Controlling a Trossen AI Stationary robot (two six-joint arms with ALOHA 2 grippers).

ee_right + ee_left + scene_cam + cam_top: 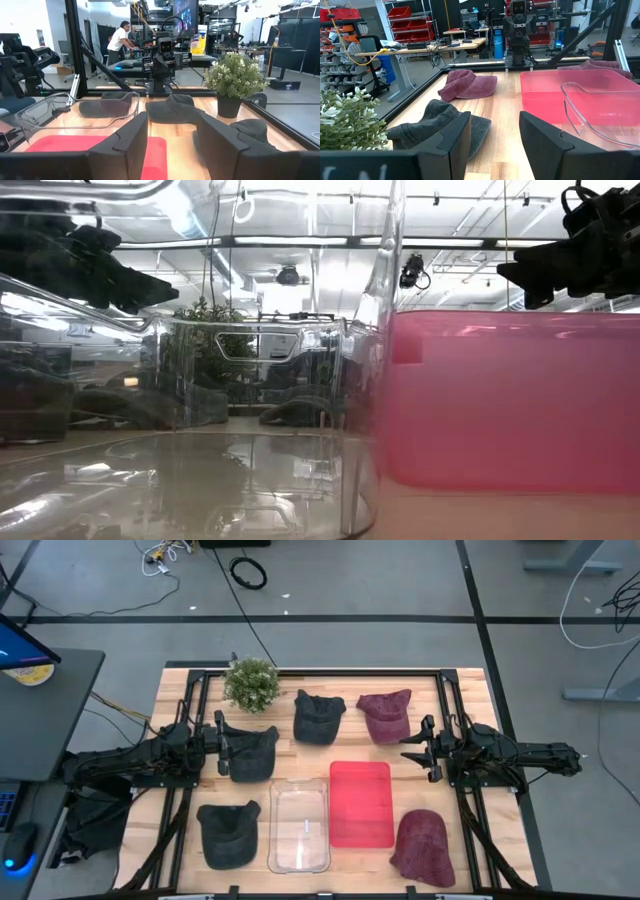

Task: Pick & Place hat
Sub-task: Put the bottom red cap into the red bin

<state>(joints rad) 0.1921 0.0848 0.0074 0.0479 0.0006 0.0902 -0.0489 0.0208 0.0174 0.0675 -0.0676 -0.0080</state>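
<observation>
Five caps lie flat on the wooden table. In the high view there are three dark grey ones (250,752), (318,717), (228,832) and two maroon ones (386,715), (422,845). My left gripper (222,743) is open and hovers at the left edge of the nearest dark cap. Its wrist view shows the open fingers (495,145) with a dark cap (445,125) and a maroon cap (467,85) ahead. My right gripper (420,748) (170,145) is open. It is just right of the red bin and nearer than the far maroon cap. Both arms are raised in the low view.
A clear plastic bin (299,825) and a red bin (361,802) stand side by side in the table's near middle. A small potted plant (251,682) stands at the far edge. Black rails (470,820) run along both sides. A person (120,37) is in the room beyond.
</observation>
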